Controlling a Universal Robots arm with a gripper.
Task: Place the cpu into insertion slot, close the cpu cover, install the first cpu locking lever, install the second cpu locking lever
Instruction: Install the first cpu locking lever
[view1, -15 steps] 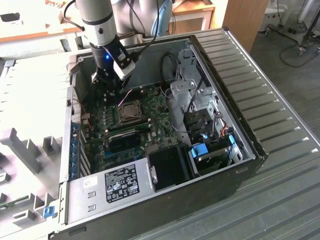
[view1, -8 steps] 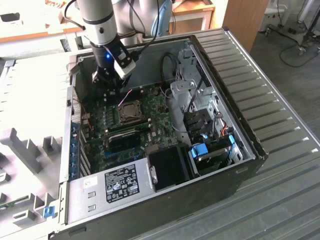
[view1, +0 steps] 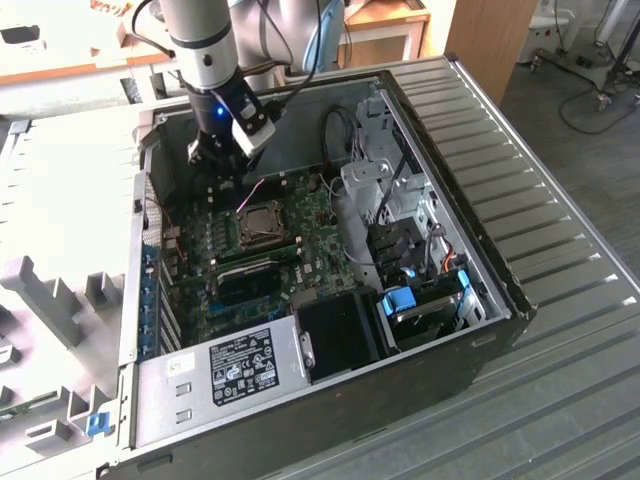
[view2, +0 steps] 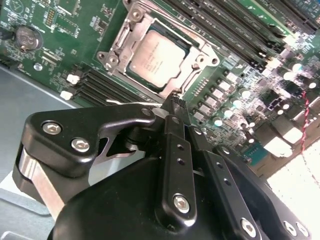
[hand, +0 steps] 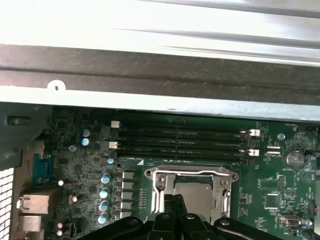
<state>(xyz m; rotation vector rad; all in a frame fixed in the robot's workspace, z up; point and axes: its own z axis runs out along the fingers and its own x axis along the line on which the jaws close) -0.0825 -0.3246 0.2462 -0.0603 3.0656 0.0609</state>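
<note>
A: Where does the cpu (view2: 156, 56) lie?

B: Seated flat in the insertion slot (view2: 182, 70) on the green board (view2: 75, 30), grey top up. The cpu cover (view2: 122, 40) lies down around it, and the chip shows through the window.

A: And the gripper (view2: 175, 102)?

B: Its black fingers (view2: 172, 150) are drawn together at the tips, with nothing seen between them. The tips sit just beside one edge of the cover's frame and point at it — touching or just clear, I cannot tell. In the exterior view the gripper hangs inside the open computer case (view1: 480, 290), close to the back wall, with the slot just in front of it.

A: Surroundings?

B: In the first wrist view the long black memory slots (hand: 180, 142) run along the far side of the socket — beyond them is the grey case wall (hand: 160, 70). A row of small blue-topped capacitors (hand: 105, 192) stands beside the socket. A coin battery (view2: 27, 37) lies well apart on the board. A pink-looking locking lever stands up near the gripper in the exterior view, and the power supply (view1: 235, 365) fills the near corner.
</note>
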